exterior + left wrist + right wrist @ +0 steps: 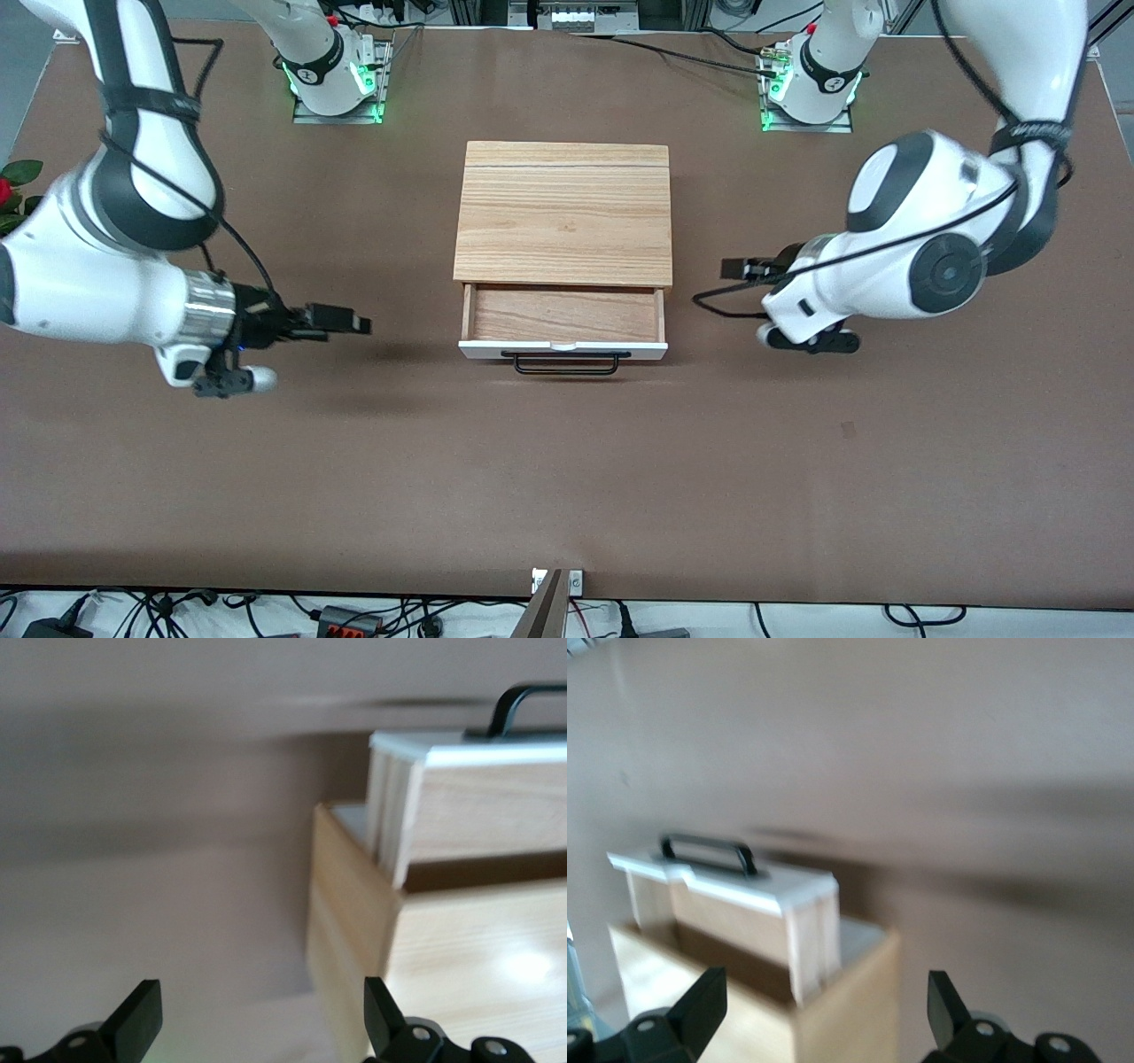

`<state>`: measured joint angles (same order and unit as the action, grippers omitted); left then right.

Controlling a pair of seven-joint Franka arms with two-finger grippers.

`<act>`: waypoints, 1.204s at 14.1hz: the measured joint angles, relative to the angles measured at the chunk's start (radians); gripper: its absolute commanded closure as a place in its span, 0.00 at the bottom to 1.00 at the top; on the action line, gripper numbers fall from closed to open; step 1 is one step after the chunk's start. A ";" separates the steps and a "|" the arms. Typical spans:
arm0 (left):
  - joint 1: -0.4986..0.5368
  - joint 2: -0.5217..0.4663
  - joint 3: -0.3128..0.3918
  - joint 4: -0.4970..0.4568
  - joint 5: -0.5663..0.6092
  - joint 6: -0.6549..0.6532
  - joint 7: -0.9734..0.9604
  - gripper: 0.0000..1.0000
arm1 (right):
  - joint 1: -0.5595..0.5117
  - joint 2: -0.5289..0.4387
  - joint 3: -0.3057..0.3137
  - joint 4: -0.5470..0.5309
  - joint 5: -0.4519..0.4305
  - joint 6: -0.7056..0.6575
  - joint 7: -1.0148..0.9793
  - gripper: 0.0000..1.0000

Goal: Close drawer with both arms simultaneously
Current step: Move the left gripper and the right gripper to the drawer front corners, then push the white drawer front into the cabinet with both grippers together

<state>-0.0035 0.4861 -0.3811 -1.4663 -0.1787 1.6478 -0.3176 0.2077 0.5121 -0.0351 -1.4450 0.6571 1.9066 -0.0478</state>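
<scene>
The drawer [563, 323] sticks partly out of the cabinet [564, 213] on the brown surface [567, 478], between both grippers. The left gripper [737, 268] and right gripper [353, 322] flank it, fingers [140, 1019] spread wide, touching nothing.

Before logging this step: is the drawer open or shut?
Open: the drawer sticks out of the cabinet, its bare wooden floor showing.
</scene>
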 measured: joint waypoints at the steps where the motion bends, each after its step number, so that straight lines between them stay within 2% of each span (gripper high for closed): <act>1: -0.008 0.027 0.000 0.002 -0.015 0.032 0.000 0.00 | 0.029 0.036 0.001 0.007 0.016 0.075 0.000 0.00; 5: -0.042 0.105 -0.001 0.031 -0.043 0.104 0.000 0.00 | 0.166 0.131 0.001 0.019 0.022 0.315 0.004 0.00; 9: -0.073 0.155 -0.001 0.082 -0.043 0.216 0.000 0.00 | 0.173 0.144 -0.013 0.020 0.018 0.386 0.002 0.00; 15: -0.079 0.165 0.003 0.092 -0.041 0.389 0.001 0.00 | 0.216 0.181 -0.009 0.012 0.013 0.419 -0.001 0.00; 17: -0.080 0.169 0.003 0.092 -0.006 0.459 0.019 0.00 | 0.220 0.181 -0.008 -0.004 0.013 0.419 -0.001 0.00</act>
<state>-0.0838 0.6555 -0.3778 -1.3746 -0.1848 2.1073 -0.2989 0.4282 0.6930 -0.0435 -1.4490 0.6704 2.3252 -0.0491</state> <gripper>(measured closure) 0.000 0.000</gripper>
